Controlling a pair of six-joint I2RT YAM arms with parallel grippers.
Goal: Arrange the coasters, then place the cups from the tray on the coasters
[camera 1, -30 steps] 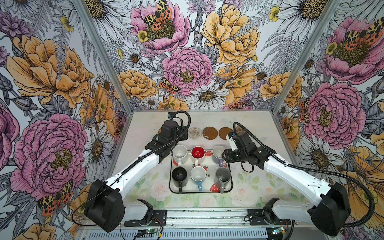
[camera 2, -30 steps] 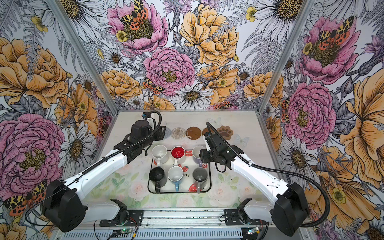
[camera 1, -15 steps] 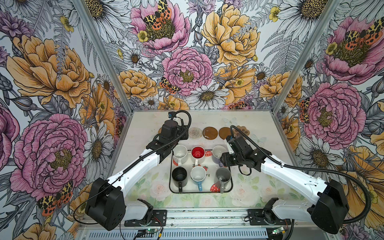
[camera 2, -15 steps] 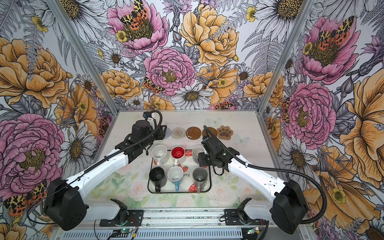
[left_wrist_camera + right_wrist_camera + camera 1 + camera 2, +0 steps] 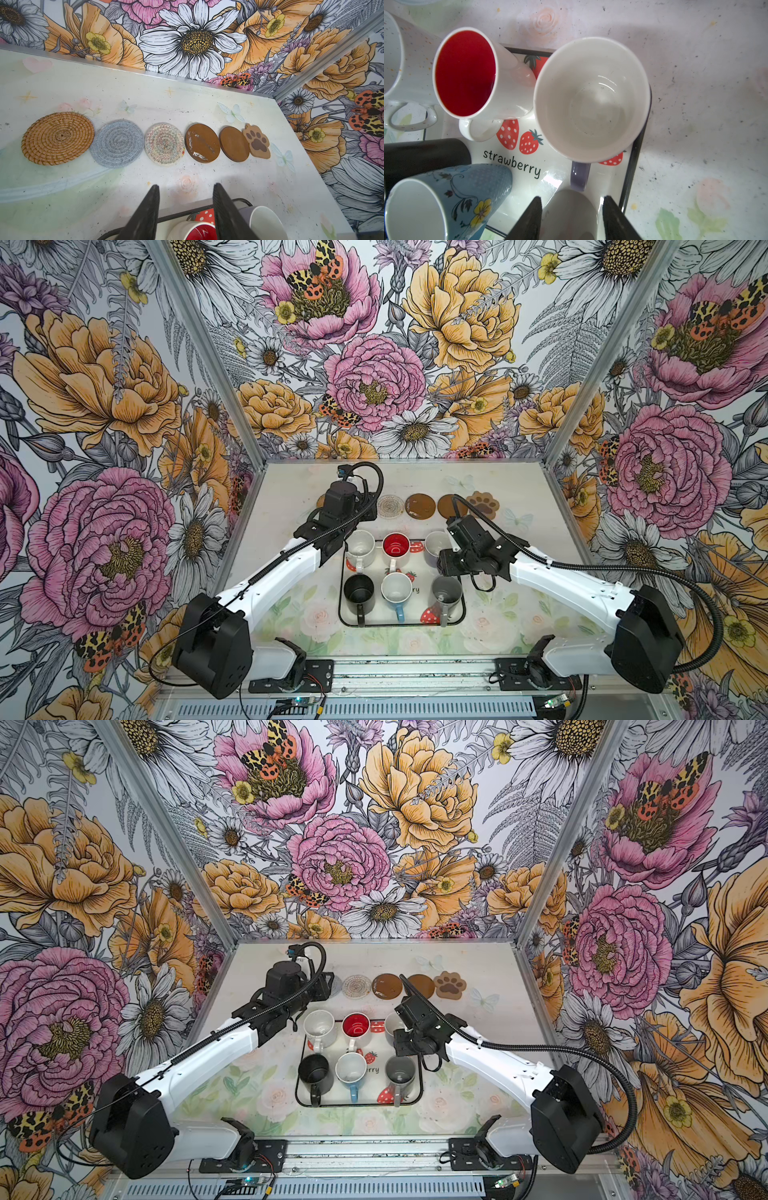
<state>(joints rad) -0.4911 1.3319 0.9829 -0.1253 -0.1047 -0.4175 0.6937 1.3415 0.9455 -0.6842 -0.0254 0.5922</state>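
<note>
Six coasters lie in a row at the back of the table: rattan (image 5: 57,138), blue-grey (image 5: 117,143), beaded (image 5: 164,143), two brown discs (image 5: 202,143) (image 5: 234,144) and the paw (image 5: 257,141). All six cups stand on the strawberry tray (image 5: 341,614): white (image 5: 360,545), red-inside (image 5: 395,544), lavender (image 5: 434,540), black (image 5: 358,593), light blue (image 5: 397,589), grey (image 5: 446,592). My left gripper (image 5: 186,199) hangs open and empty over the tray's far rim. My right gripper (image 5: 572,212) is open above the tray, and the grey mug (image 5: 569,214) shows below between its fingers, with gaps on both sides.
Floral walls close in the table at the back and on both sides. Bare tabletop lies right of the tray (image 5: 706,104) and between the tray and the coaster row (image 5: 187,176). The right arm's cable (image 5: 478,522) loops over the right-hand brown disc.
My right gripper has moved left and toward the front, from the tray's right edge to above the lavender and grey mugs. The left arm has hardly moved.
</note>
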